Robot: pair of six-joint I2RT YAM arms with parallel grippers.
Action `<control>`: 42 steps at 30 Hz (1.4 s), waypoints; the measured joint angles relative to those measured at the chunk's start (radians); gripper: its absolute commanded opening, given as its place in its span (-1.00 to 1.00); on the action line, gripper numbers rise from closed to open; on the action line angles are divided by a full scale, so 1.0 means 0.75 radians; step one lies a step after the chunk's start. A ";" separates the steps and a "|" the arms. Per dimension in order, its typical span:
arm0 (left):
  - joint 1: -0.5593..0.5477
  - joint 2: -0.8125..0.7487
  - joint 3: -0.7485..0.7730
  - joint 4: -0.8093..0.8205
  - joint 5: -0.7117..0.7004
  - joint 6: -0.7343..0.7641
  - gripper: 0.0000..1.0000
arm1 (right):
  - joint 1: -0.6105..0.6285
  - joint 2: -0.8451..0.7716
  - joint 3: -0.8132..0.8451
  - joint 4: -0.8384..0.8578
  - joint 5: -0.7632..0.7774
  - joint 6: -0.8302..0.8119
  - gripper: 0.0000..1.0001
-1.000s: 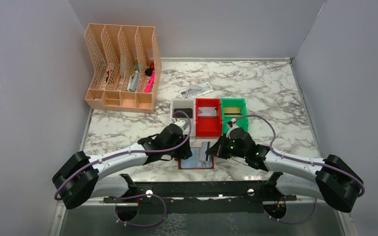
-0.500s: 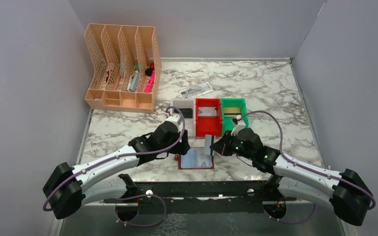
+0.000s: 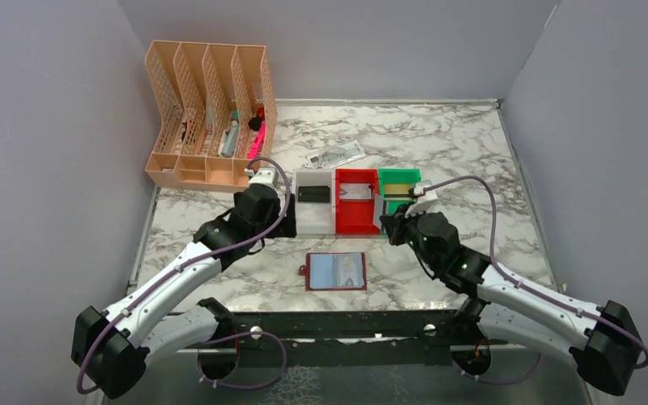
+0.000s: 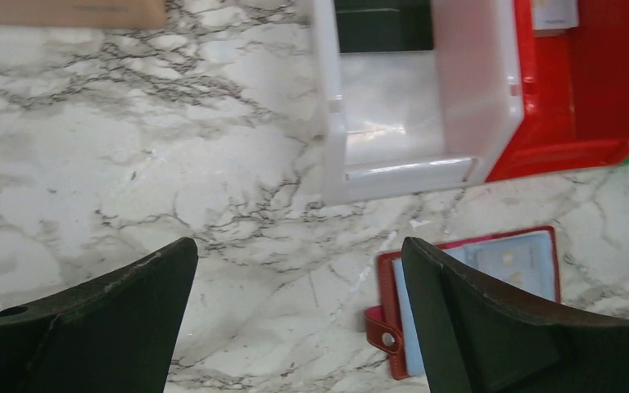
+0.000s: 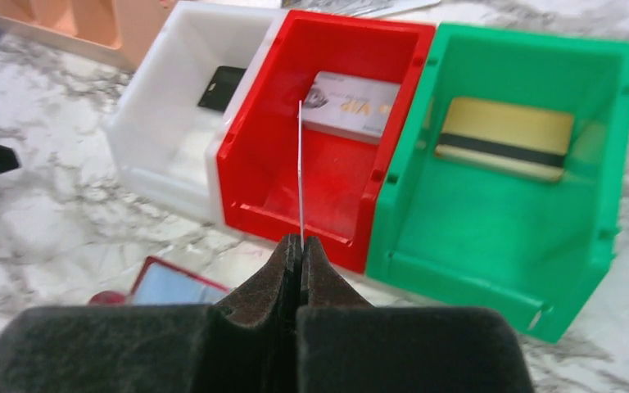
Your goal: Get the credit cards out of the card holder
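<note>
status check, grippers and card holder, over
Left gripper open, empty. Right gripper shut on card, near red bin. Card holder lies open, nothing blocking.

Open marble [image 3: 456,160] all around the card holder [image 3: 335,271] — three bins [image 3: 356,224] stand close behind it.

Maroon card holder [image 3: 335,271] lies open, near centre.
Farther back lie black card [image 3: 314,194], pale card [image 3: 355,192], gold card [image 3: 399,186]; an edge-on card [image 5: 300,168] stands upright.
</note>
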 measured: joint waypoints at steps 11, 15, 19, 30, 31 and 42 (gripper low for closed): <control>0.076 0.013 -0.073 -0.015 -0.032 0.041 0.98 | -0.001 0.463 0.238 0.115 0.094 -0.495 -0.98; 0.076 0.034 -0.072 -0.013 -0.048 0.069 0.98 | -0.001 0.622 0.339 0.157 0.086 -0.656 -0.97; 0.076 0.041 -0.071 -0.017 -0.048 0.082 0.98 | -0.010 0.746 0.415 0.205 0.085 -0.797 -0.95; 0.076 -0.080 -0.070 -0.022 -0.103 0.088 0.98 | -0.084 1.006 0.520 0.292 0.043 -1.158 -0.95; 0.076 -0.090 -0.070 -0.022 -0.108 0.088 0.98 | -0.097 1.016 0.520 0.301 0.037 -1.179 -0.95; 0.076 -0.109 -0.070 -0.021 -0.122 0.089 0.98 | -0.132 1.196 0.610 0.287 -0.083 -1.401 -0.98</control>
